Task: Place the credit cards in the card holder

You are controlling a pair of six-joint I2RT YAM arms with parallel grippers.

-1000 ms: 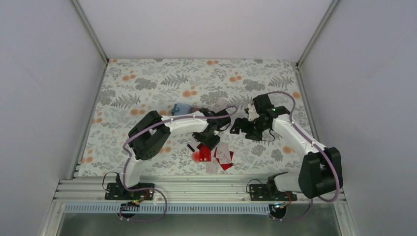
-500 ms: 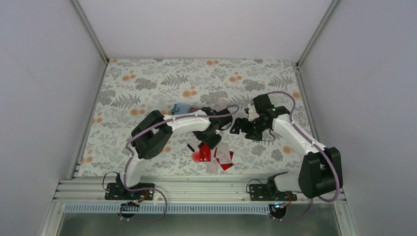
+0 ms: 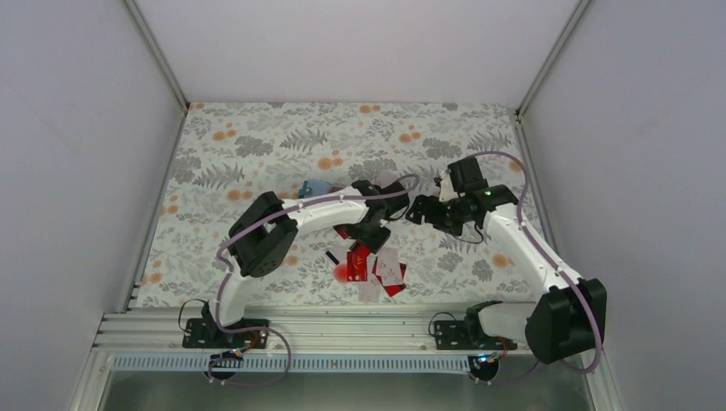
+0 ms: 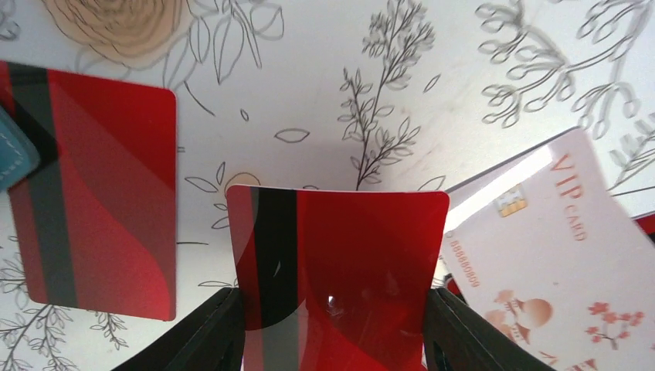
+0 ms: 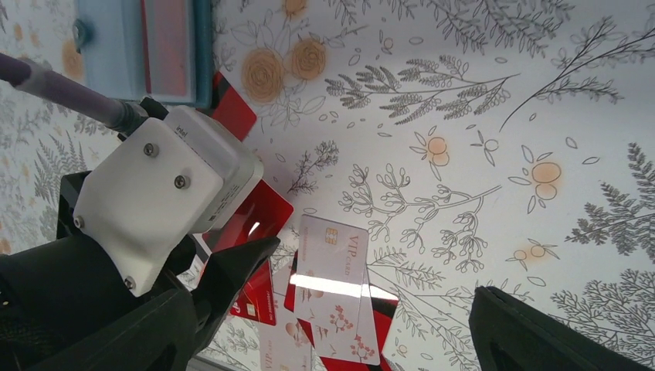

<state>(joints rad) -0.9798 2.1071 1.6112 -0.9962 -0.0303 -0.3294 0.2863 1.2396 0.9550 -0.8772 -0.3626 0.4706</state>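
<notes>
My left gripper (image 4: 332, 313) is shut on a red card (image 4: 340, 263) with a black stripe, gripping its two side edges and holding it above the table. Another red card (image 4: 93, 193) lies flat to its left, next to a corner of the teal card holder (image 4: 11, 151). The holder (image 5: 147, 50) lies open with a pinkish card in it; it also shows in the top view (image 3: 315, 188). A white VIP card (image 5: 340, 286) tops a pile of red and white cards (image 3: 383, 270). My right gripper (image 5: 375, 270) is open and empty behind and to the right of that pile.
A small round red blob (image 3: 344, 272) and a tiny black piece (image 3: 331, 257) lie left of the pile. The left wrist's white camera housing (image 5: 154, 185) is close beside my right gripper's left finger. The floral cloth (image 3: 257, 145) ends at grey walls.
My left gripper has lifted slightly with the red card. My right arm has lifted and swung back a little, still open.
</notes>
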